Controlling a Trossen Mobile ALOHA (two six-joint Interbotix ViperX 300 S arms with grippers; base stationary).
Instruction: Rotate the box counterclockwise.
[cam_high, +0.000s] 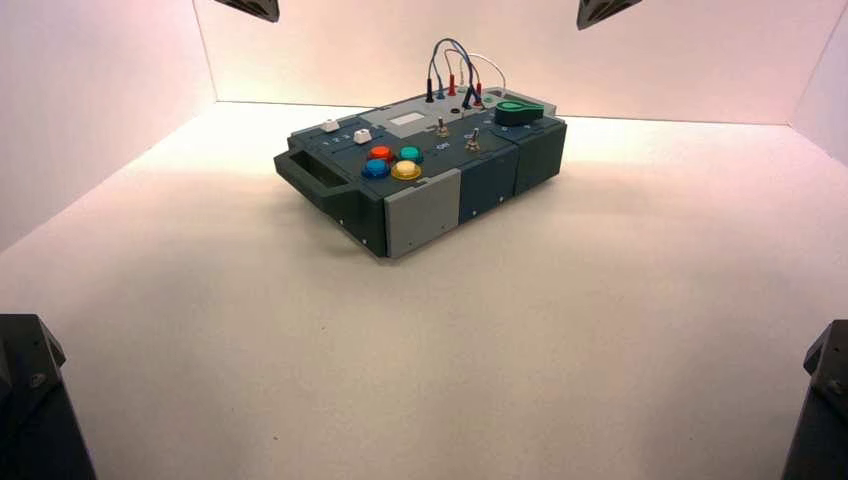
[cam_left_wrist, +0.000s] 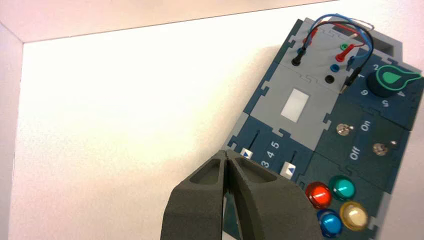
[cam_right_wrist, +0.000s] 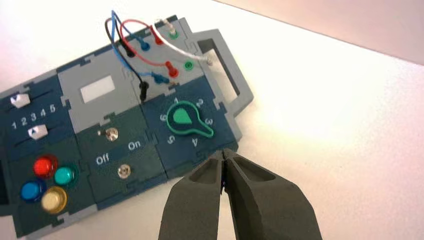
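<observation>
The box (cam_high: 430, 185) lies on the white table, turned so that one corner faces the front. Its top bears four round buttons (cam_high: 392, 162), two toggle switches (cam_high: 457, 133), a green knob (cam_high: 518, 110) and looping wires (cam_high: 455, 70). A dark handle (cam_high: 305, 175) sticks out at its left end. My left gripper (cam_left_wrist: 226, 154) is shut and empty, held above the box's (cam_left_wrist: 320, 135) slider edge. My right gripper (cam_right_wrist: 222, 152) is shut and empty, held above the box's (cam_right_wrist: 125, 130) edge beside the green knob (cam_right_wrist: 187, 120). Neither touches the box.
White walls (cam_high: 100, 90) close the table in at the back and both sides. Dark arm parts show at the lower corners (cam_high: 30, 410) and the top edge (cam_high: 250, 8) of the high view. A grey handle (cam_right_wrist: 230, 75) ends the box near the wires.
</observation>
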